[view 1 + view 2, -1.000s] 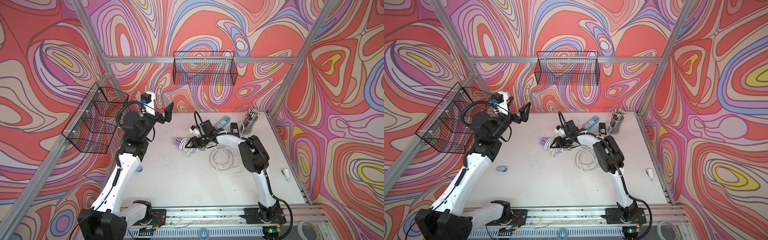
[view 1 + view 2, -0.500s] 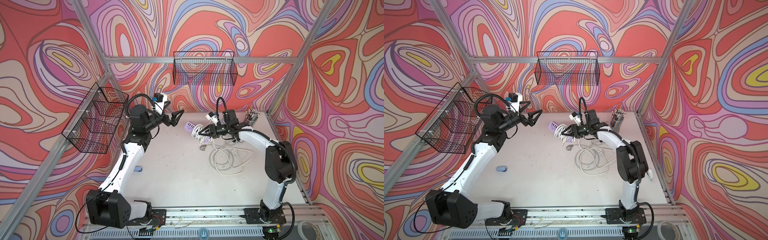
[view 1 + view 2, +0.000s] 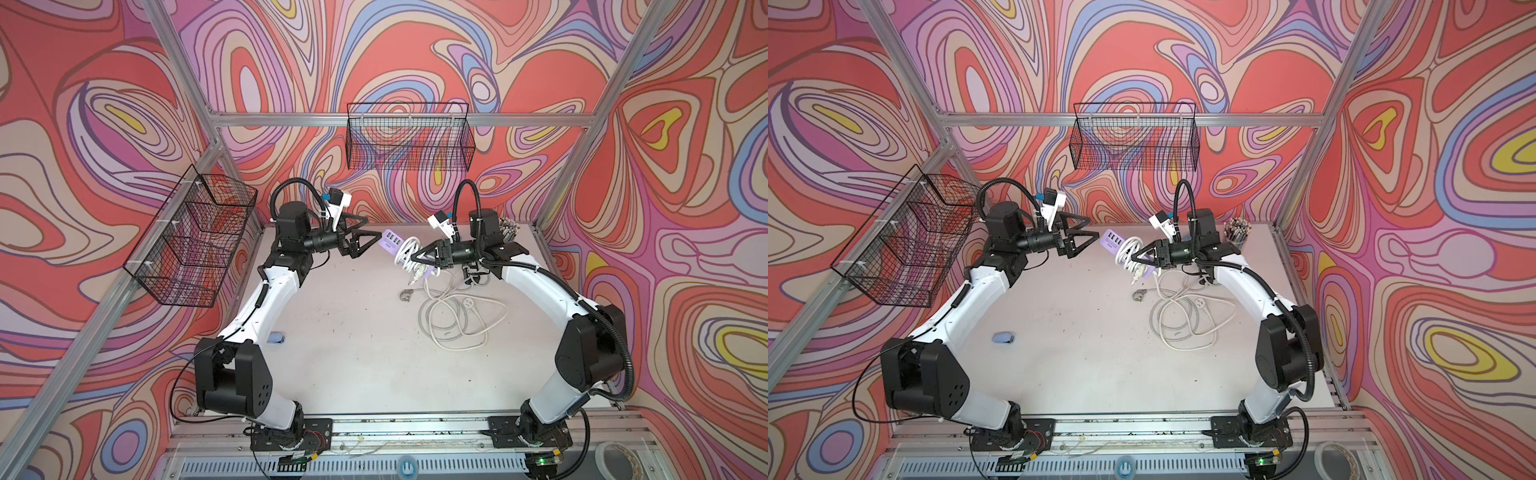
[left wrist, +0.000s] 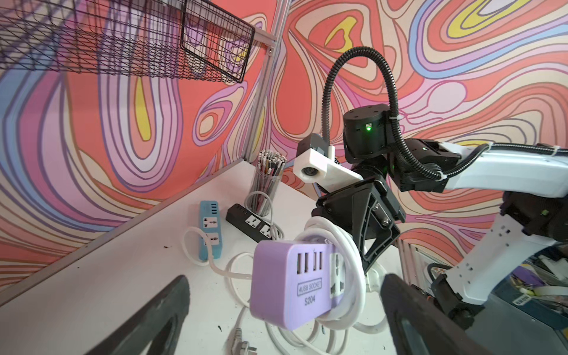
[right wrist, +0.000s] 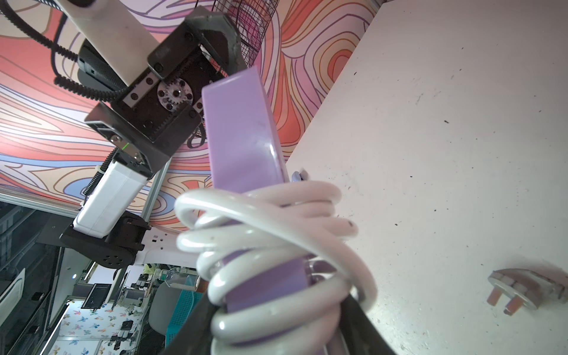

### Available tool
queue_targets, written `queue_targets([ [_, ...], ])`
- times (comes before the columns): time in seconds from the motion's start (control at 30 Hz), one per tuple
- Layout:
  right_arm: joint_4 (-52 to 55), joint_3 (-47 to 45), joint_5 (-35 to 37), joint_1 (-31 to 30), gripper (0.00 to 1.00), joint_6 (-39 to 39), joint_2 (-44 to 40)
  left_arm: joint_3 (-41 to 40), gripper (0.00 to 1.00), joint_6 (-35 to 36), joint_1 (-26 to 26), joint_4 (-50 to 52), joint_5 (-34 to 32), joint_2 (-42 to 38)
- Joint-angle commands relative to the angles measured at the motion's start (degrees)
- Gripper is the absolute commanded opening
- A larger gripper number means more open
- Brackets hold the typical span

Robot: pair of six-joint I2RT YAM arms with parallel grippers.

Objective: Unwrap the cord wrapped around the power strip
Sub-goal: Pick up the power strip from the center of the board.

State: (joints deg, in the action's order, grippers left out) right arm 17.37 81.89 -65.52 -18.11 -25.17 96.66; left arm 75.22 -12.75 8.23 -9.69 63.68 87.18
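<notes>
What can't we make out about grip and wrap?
Where the right claw meets the purple power strip: right wrist view, buried under cord coils.
Wrap count: coils overlap in wrist views; both top views too small.
Finger bases of the left claw: cut by frame edge, left wrist view.

Swirling red, pink, lilac and blue wallpaper (image 3: 395, 54) covers three walls of a work cell framed in aluminium rails (image 3: 291, 120). A black wire basket (image 3: 409, 141) hangs on the back wall and a compartmented wire basket (image 3: 191, 245) on the adjoining wall, above a scuffed white tabletop (image 3: 353, 353) in even light.
</notes>
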Motion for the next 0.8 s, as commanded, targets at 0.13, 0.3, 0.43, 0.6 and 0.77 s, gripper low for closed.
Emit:
queue_targets([
  [0.13, -2.4, 4.1, -3.1, 0.1, 0.42, -0.5, -1.4, 2.7, 0.97, -4.9, 2.6, -2.8, 8.2, 1.9],
  [0.3, -1.6, 5.6, -3.3, 0.1, 0.43, -0.4, -1.9, 3.4, 0.98, -2.2, 2.8, 0.8, 7.6, 2.0],
  [0.43, -1.7, 5.7, -3.7, 0.1, 0.43, -0.7, -2.2, 3.6, 0.98, -1.6, 2.9, 1.7, 6.9, 2.2],
  [0.6, -5.3, 5.1, -4.5, 0.0, 0.43, -3.5, -2.3, 3.6, 0.96, -4.0, 2.9, -0.6, 8.0, 3.1],
  [0.77, -6.8, 6.0, -5.0, -0.5, 0.43, -4.9, -1.9, 3.7, 0.89, -6.2, 3.1, -2.8, 9.4, 3.7],
])
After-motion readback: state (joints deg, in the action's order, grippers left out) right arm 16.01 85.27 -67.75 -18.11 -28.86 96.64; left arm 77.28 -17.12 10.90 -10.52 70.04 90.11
